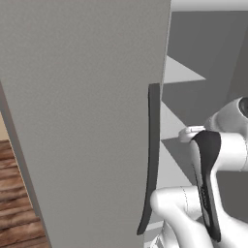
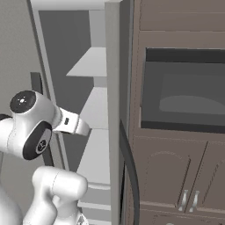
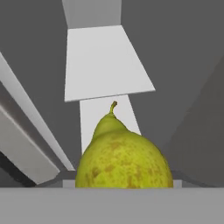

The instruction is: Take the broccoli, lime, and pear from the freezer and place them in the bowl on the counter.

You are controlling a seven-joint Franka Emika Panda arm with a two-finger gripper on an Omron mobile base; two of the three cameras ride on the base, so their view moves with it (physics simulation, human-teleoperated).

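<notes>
Hand view shows the pear (image 3: 124, 159) right in front of the gripper, very close, stem pointing away; I cannot tell if it is clamped.

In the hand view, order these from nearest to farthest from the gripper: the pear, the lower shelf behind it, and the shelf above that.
1. The pear, right in front at the bottom centre.
2. The upper shelf, the broad pale panel above.
3. The lower shelf, a narrow pale strip behind the pear's stem.
</notes>
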